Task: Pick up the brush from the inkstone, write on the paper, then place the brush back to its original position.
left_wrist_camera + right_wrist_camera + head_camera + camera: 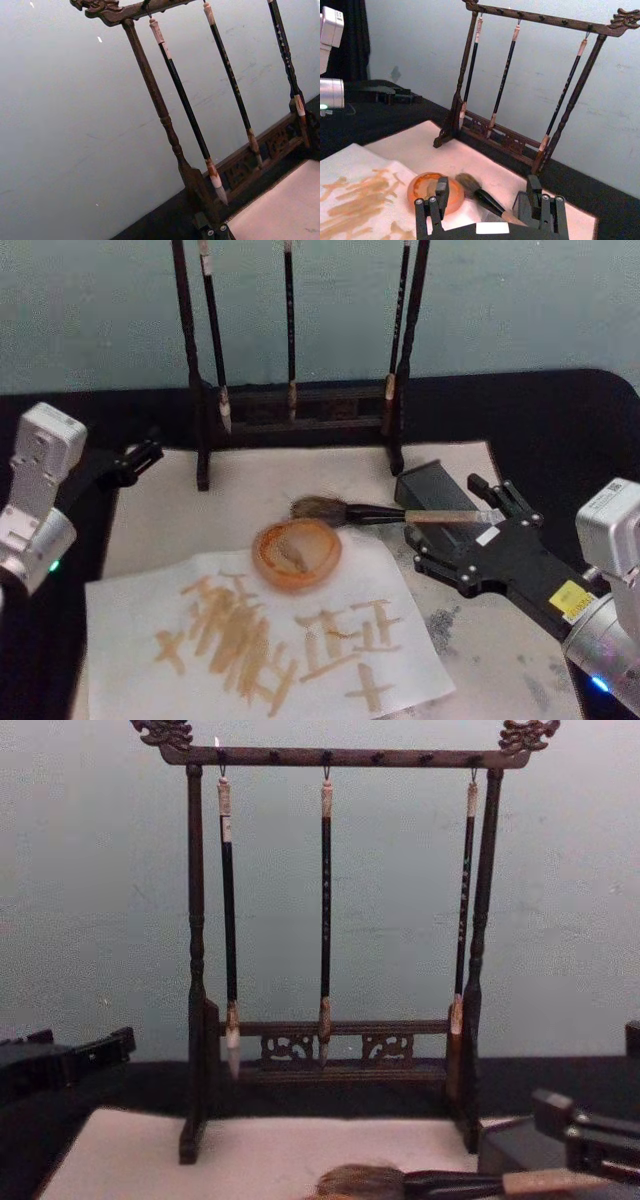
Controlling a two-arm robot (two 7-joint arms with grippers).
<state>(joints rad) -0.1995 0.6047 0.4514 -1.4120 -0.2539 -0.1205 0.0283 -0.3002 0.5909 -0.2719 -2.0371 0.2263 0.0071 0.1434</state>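
With marks already on the paper (150, 660), I judge I'm at the put-back step: my right gripper (490, 517) is above the brush (380, 512) handle resting across the inkstone (432, 483), jaws spread, so next I retreat cleanly.

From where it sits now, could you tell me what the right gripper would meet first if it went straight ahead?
Most likely the brush rack: the right gripper is open, the brush handle below the fingers. Lower down lies the orange dish.
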